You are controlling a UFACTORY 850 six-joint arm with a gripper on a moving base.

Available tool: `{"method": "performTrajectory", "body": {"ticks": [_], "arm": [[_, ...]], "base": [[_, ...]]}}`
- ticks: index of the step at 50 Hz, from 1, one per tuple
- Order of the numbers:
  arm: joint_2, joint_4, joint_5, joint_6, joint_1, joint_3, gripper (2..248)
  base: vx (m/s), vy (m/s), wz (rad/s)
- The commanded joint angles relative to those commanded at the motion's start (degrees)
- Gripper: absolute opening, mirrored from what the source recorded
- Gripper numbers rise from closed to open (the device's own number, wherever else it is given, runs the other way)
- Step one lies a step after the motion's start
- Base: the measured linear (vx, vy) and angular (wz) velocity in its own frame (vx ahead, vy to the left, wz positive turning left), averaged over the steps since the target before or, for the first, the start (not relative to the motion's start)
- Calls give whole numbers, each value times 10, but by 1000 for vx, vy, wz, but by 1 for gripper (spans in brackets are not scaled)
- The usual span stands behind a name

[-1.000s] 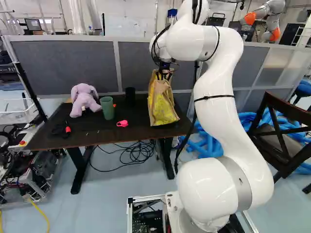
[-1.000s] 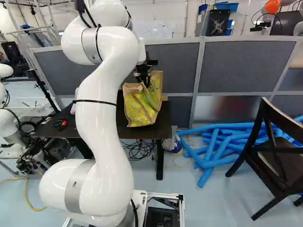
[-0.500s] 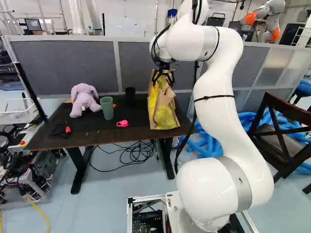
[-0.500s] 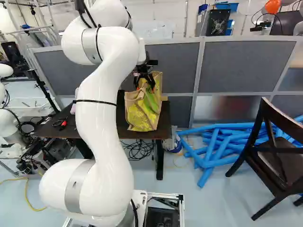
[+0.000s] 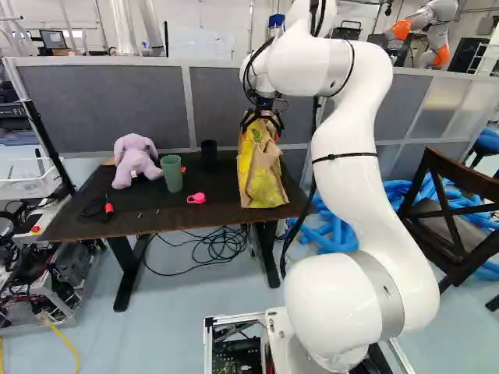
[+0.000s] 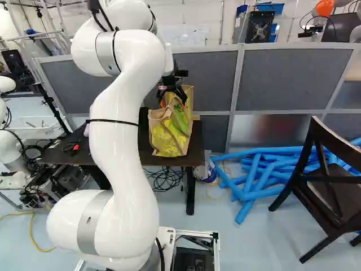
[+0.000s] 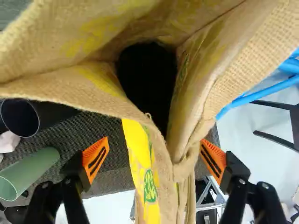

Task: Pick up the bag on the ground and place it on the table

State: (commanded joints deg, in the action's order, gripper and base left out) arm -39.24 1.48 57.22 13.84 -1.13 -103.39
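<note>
A tan-and-yellow bag (image 5: 261, 179), its mouth gaping and its sides creased, stands upright on the right end of the dark table (image 5: 226, 199), having settled slightly toward the table's near edge since a second ago. Over that end of the table, the white arm (image 5: 351, 171) arches with its black gripper (image 5: 263, 129) pointing down, fingers, earlier close together, now spread wide around the bag's rim and gripping nothing.

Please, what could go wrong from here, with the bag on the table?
The bag stands near the front edge of the table, so a push might tip it off. The open claw has one orange pad very close to the bag; it may catch and drag it.
</note>
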Motion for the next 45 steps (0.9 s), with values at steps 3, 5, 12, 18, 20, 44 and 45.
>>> {"method": "performTrajectory", "body": {"ticks": [3,5,12,18,20,44,45], "arm": [[4,0,1,0,0,1,247],[7,0,1,0,0,1,247],[17,0,4,0,0,4,247],[27,0,12,0,0,8,247],[31,0,15,0,0,9,247],[81,0,53,0,0,37,247],[83,0,54,0,0,38,247]], "base": [[0,0,0],[0,0,0],[0,0,0],[0,0,0],[0,0,0],[0,0,0],[0,0,0]]}}
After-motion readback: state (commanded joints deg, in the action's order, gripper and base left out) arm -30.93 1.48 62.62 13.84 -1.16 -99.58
